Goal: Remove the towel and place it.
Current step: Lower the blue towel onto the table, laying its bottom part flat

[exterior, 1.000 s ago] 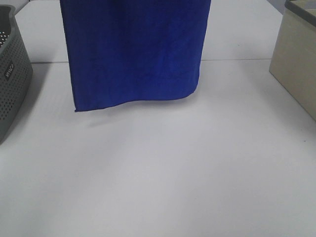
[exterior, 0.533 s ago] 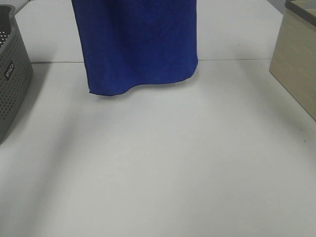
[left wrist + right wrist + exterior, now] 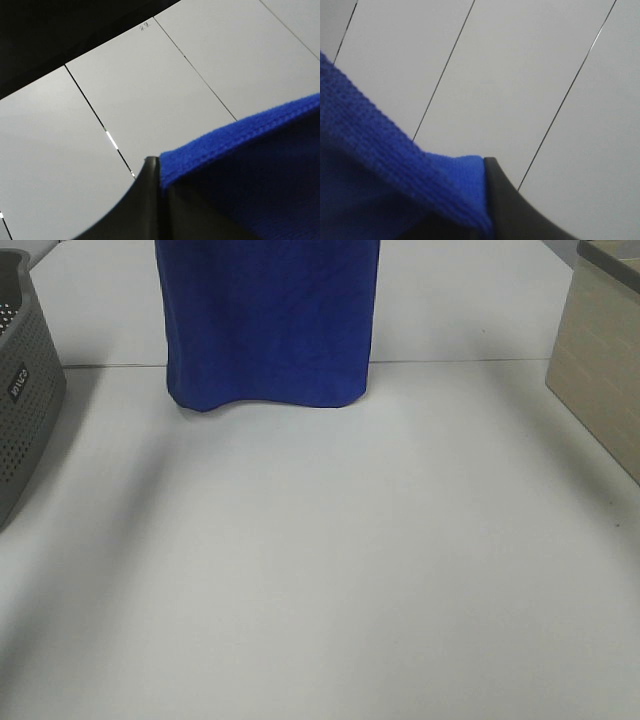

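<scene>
1. The towel [image 3: 268,325] hangs as a blue sheet over the far middle of the bench [image 3: 330,570], between the grey basket [image 3: 25,410] at the left edge and the beige box [image 3: 600,380] at the right edge, well apart from both.
2. The left gripper [image 3: 159,172] is clamped on the towel's stitched top hem, and the right gripper [image 3: 487,205] pinches the hem at the other end. Both sets of jaws are closed tight on the cloth.
3. The step in hand looks like carrying the towel to where it will be laid. To do it well, the two arms should move level and together, so that the top hem is taut and the sheet does not bunch.
4. The wavy bottom hem should meet the bench first. The cloth can then be laid out flat towards the near edge, and the jaws should part only once it rests.
5. The high view cuts off the towel's top and both grippers.
6. Each wrist view shows one dark finger; its partner is behind cloth.
7. No white tag is visible. Whether the bottom hem touches the bench cannot be told.
</scene>
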### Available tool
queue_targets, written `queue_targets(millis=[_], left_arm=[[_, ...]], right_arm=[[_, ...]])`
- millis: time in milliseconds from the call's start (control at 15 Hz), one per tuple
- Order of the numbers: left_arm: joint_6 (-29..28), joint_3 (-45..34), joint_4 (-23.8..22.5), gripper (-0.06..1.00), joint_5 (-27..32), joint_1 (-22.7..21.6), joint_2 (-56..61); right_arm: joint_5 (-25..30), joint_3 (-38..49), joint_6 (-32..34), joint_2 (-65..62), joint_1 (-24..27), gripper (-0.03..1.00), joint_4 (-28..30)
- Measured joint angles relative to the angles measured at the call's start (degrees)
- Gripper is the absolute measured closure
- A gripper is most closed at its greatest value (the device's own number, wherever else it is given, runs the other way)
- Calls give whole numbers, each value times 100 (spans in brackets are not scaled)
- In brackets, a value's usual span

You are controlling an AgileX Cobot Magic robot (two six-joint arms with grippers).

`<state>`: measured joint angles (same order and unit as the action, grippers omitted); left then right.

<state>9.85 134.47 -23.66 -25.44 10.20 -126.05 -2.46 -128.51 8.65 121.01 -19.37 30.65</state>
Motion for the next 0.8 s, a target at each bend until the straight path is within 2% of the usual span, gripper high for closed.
queue_targets(millis=[267, 533, 800], left_arm=[[0, 1261, 0, 94, 206, 0, -819], [0, 1369, -6, 94, 447, 0, -1071], [-11, 1369, -6, 94, 619, 0, -1100]], right_arm=[[-206, -745, 0, 567, 178, 95, -235], [-212, -785, 0, 751, 189, 95, -315], [52, -802, 0, 773, 189, 95, -315]])
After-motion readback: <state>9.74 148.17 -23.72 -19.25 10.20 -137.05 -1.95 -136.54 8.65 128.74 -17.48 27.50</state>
